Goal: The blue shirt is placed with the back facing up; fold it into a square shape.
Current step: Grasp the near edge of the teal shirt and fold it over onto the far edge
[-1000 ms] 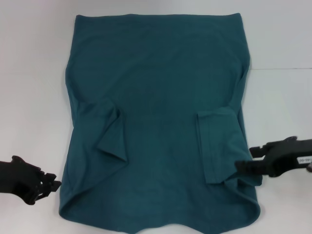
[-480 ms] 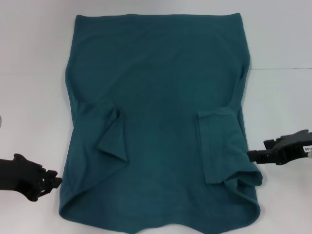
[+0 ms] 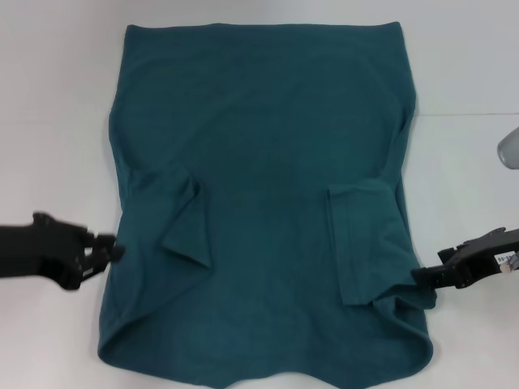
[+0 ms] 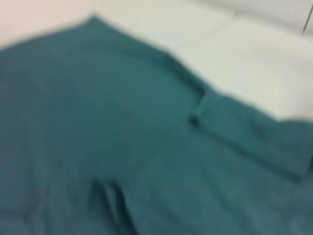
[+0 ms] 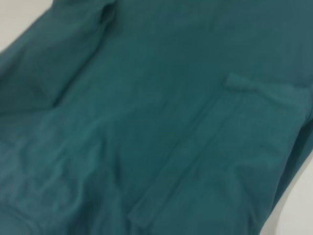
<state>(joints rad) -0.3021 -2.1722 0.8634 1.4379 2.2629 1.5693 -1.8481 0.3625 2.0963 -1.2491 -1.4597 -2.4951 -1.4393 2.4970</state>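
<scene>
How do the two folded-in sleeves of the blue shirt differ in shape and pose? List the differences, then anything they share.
The sleeve on the robot's left lies slanted and puckered, a loose triangular flap, while the sleeve on the robot's right lies flat, a tidy upright rectangle. The left gripper is at the edge near the left sleeve; the right gripper is at the edge beside the right sleeve. Both sleeves are folded inward on the blue shirt.

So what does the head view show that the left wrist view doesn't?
Only the head view shows the whole outline of the blue shirt, the left gripper at the shirt's left edge and the right gripper at its right edge, plus a grey object at the picture's right border. Only the left wrist view gives a close look at one folded-in sleeve along the shirt's edge, with no gripper visible. Both show the teal cloth lying flat on the white table.
</scene>
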